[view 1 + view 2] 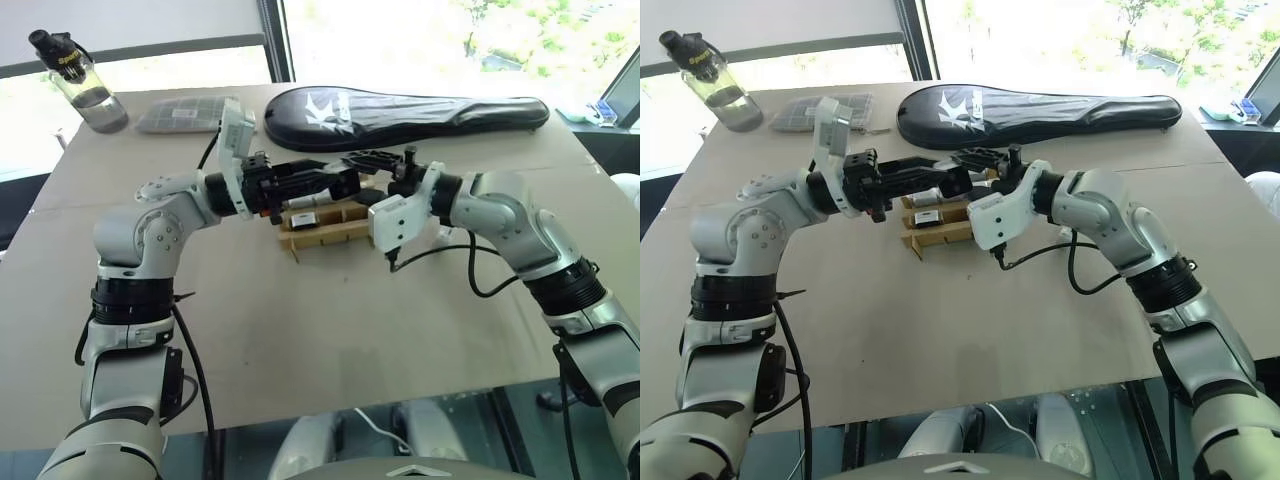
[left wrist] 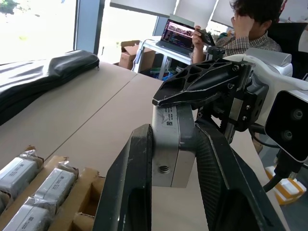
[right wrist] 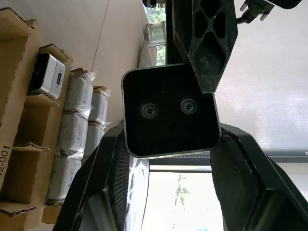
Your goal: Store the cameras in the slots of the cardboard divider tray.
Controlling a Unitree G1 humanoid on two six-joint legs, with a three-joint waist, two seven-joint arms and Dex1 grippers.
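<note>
Above the cardboard divider tray [image 1: 325, 238] my two grippers meet on one camera [image 2: 173, 144], a silver block whose black face [image 3: 171, 110] carries two lenses. My left gripper [image 1: 345, 183] comes in from the left and is shut on its broad faces. My right gripper [image 1: 358, 160] reaches in from the right, shut across its narrow sides. The tray holds more cameras: a bare silver one [image 3: 48, 74] in a slot and several in clear wrapping [image 2: 19, 168].
A black racket bag [image 1: 400, 105] lies behind the tray. A grey gridded pack [image 1: 185, 115] and a water bottle [image 1: 85, 85] stand at the back left. A seated person [image 2: 245, 29] and a laptop [image 2: 180, 33] are beyond the table.
</note>
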